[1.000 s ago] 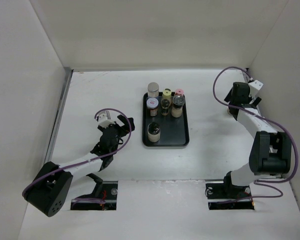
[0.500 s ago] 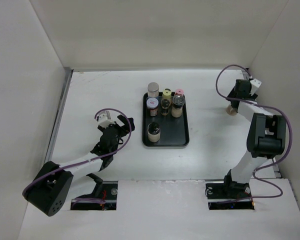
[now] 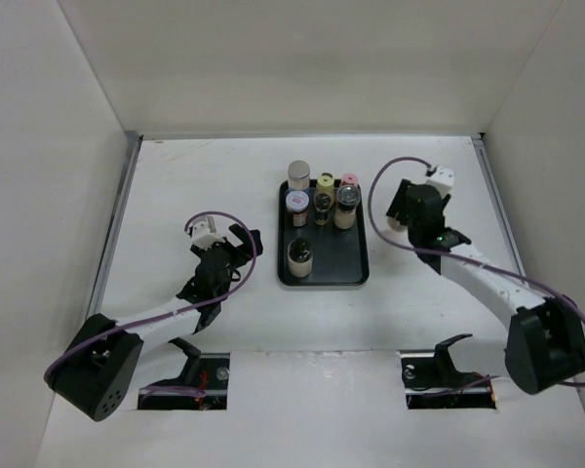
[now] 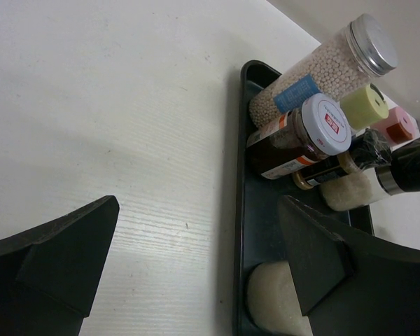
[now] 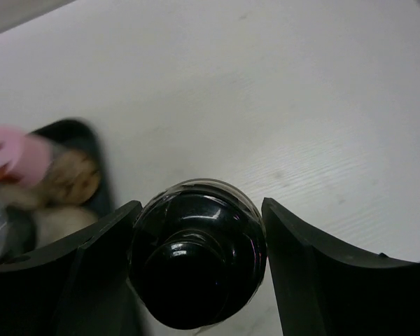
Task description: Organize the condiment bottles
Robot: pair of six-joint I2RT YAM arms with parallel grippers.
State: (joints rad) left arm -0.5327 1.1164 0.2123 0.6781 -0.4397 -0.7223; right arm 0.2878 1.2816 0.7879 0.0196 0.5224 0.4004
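Currently the right claw (image 5: 197, 210) is clamped on a black-capped bottle (image 5: 196, 269), with one finger pressed to each side of it. From overhead, that claw sits just right of the tray (image 3: 359, 255), level with its far end. Whether the held bottle touches the table (image 3: 175, 175) cannot be told.

Seven bottles stand upright on the tray. In the far row, left to right:
- silver-capped jar (image 3: 299, 175), holding pale beads and carrying a blue label
- yellow-capped bottle (image 3: 326, 181)
- pink-capped bottle (image 3: 349, 180)

In the next row, touching or nearly touching the far row:
- white-lidded jar (image 3: 296, 203)
- dark bottle (image 3: 323, 206)
- black-topped shaker (image 3: 346, 201)

A lone jar (image 3: 300, 256) stands apart from the others, near the front left of the tray.

The left claw (image 3: 237, 244) is left of the tray, low over the table. Its fingers are spread wide with nothing between them, and it points toward the tray's left rim.
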